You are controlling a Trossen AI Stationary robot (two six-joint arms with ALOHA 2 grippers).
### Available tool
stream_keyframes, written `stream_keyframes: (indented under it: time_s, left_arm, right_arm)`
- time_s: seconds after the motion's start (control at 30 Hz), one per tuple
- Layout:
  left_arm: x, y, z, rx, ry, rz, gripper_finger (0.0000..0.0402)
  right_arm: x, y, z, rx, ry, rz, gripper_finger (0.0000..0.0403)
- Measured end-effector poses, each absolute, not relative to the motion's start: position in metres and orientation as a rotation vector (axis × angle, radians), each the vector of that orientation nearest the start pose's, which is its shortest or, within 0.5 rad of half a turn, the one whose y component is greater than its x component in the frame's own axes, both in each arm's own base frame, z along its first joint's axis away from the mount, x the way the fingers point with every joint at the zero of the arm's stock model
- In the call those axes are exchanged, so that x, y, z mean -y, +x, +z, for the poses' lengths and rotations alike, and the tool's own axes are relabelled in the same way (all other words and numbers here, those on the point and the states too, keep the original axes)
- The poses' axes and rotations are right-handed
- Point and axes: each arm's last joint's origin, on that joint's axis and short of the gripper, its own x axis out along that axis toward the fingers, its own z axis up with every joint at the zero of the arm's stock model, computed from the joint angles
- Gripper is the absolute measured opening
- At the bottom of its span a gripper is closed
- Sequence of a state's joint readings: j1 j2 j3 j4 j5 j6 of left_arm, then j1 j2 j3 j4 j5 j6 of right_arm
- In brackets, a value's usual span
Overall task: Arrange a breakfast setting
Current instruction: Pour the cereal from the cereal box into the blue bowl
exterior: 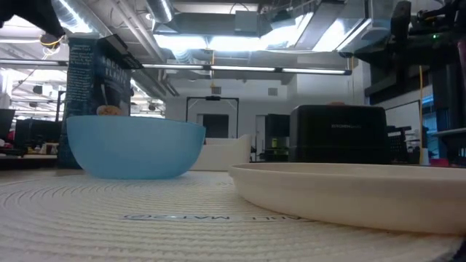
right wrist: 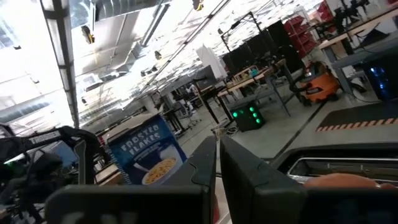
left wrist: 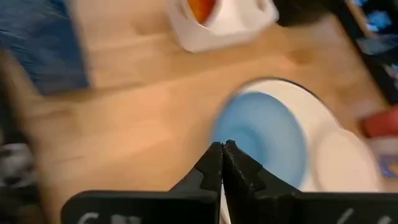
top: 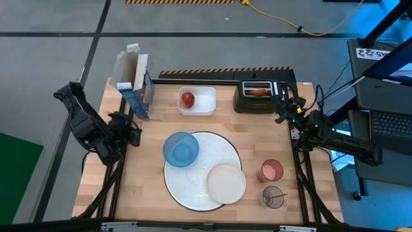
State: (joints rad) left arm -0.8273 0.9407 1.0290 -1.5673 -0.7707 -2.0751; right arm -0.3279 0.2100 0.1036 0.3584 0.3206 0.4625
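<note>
A large round white mat [top: 193, 187] lies on the table's near middle. On it stand a blue bowl [top: 181, 149] and a small cream plate [top: 226, 183]. To its right stand a pink tumbler [top: 271, 171] and a purple tumbler [top: 273, 197] with a thin spoon [top: 277, 194] in it. A red apple [top: 187, 99] lies in a white square tub [top: 205, 102]. A brown bagel [top: 259, 91] sticks out of the black toaster's [top: 257, 103] slot. My left gripper [top: 136, 136] is shut and empty above the table, left of the bowl. My right gripper [top: 281, 108] is shut and empty, right of the toaster.
An open blue cereal box [top: 135, 87] stands upright at the far left, and it also shows in the right wrist view [right wrist: 149, 158]. The toaster and the tub stand along the far edge. Bare wood lies between the tub and the mat.
</note>
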Motion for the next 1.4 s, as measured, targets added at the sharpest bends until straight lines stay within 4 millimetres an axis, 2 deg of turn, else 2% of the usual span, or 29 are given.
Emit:
stream_keyframes:
  time_s: [0.3, 0.53, 0.7, 0.83, 1.23, 1.4]
  left_arm:
    - [0.054, 0.091, 0.271, -0.638, -0.815, 1.052, 0.0000]
    - [0.043, 0.094, 0.257, -0.656, -0.723, 1.127, 0.0000]
    - [0.040, 0.098, 0.246, -0.630, -0.754, 1.163, 0.0007]
    - [0.039, 0.098, 0.240, -0.648, -0.770, 1.151, 0.0056]
    - [0.028, 0.102, 0.239, -0.627, -0.805, 1.258, 0.0280]
    - [0.021, 0.106, 0.239, -0.612, -0.837, 1.303, 0.0318]
  right_arm:
    - [0.042, 0.095, 0.217, 0.408, 0.439, -0.573, 0.0026]
    - [0.042, 0.095, 0.217, 0.412, 0.439, -0.573, 0.0026]
    - [0.042, 0.095, 0.217, 0.415, 0.439, -0.572, 0.0026]
    - [0.042, 0.095, 0.219, 0.430, 0.438, -0.568, 0.0026]
    - [0.042, 0.095, 0.219, 0.430, 0.418, -0.571, 0.0026]
    - [0.042, 0.095, 0.219, 0.430, 0.418, -0.571, 0.0026]
